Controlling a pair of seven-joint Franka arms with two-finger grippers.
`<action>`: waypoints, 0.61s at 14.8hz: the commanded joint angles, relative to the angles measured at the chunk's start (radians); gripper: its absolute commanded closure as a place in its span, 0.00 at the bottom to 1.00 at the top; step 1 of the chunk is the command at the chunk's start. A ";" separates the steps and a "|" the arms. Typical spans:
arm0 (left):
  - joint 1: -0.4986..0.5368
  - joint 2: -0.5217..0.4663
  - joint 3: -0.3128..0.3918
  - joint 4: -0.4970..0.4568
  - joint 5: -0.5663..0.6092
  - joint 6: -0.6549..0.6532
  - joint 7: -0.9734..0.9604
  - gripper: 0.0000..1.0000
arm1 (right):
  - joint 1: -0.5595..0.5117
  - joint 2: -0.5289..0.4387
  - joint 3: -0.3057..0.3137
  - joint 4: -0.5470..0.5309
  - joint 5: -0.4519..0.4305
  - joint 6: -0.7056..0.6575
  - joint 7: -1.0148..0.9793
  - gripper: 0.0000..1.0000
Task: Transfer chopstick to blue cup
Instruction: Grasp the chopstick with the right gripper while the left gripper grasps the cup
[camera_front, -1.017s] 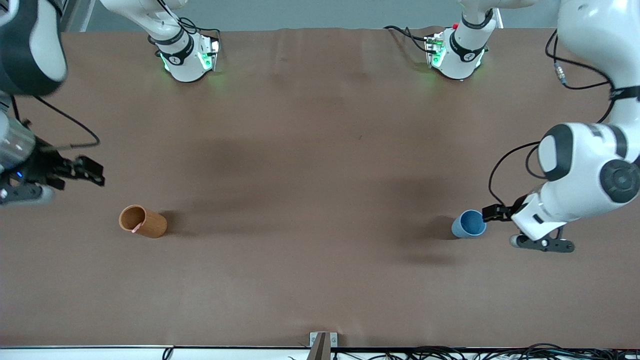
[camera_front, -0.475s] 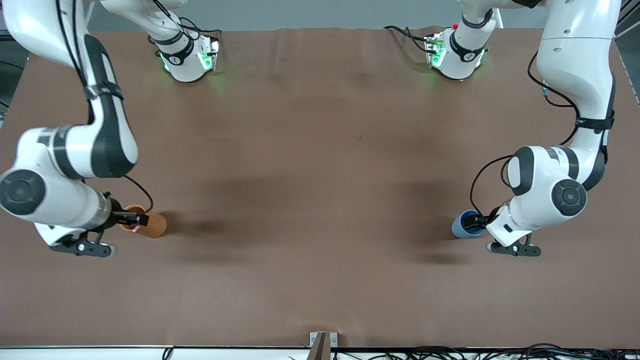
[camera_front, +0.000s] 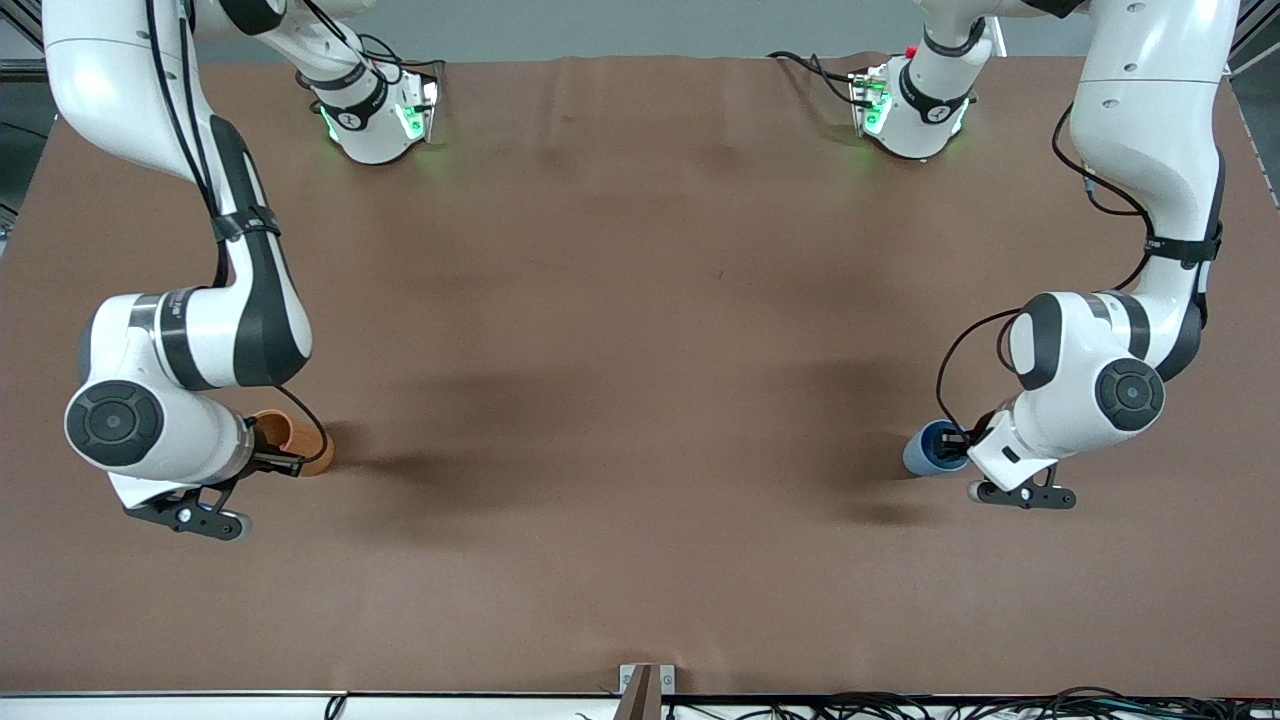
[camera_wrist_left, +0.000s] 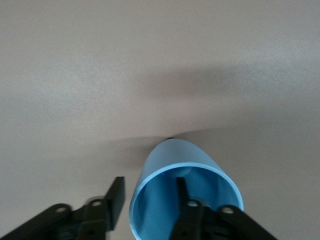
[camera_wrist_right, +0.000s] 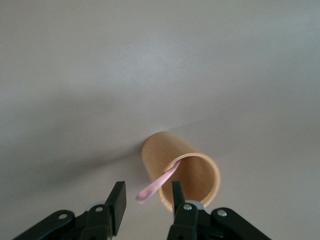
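The table carries 2 cups, well apart, 1 toward each arm's end.

The left gripper is down at the blue cup, which stands upright toward the left arm's end of the table. Its 2 fingers straddle the cup's wall at the rim: 1 sits inside the cup against the darker blue inner face, the other stands just outside the wall with a small gap showing. They are partly spread and not visibly clamped on the wall.

The right gripper is down at the brown cup, which stands toward the right arm's end of the table. The chopstick leans in this brown cup, its pink upper end sticking out over the rim and reaching between the gripper's 2 fingers. These fingers stand apart on either side of the pink tip, with gaps showing, so the stick is flanked rather than pinched.

In the front view, both wrists hide only part of their cups.
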 joint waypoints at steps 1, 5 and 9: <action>-0.006 -0.013 0.001 -0.018 0.006 0.019 -0.012 0.98 | 0.021 0.009 0.002 0.024 -0.052 -0.022 0.058 0.61; -0.029 -0.038 -0.012 0.035 0.006 -0.010 -0.105 0.99 | 0.016 0.009 0.002 0.023 -0.050 -0.021 0.058 0.70; -0.050 -0.070 -0.162 0.095 0.018 -0.109 -0.445 0.99 | 0.009 0.009 0.002 0.021 -0.049 -0.016 0.060 0.75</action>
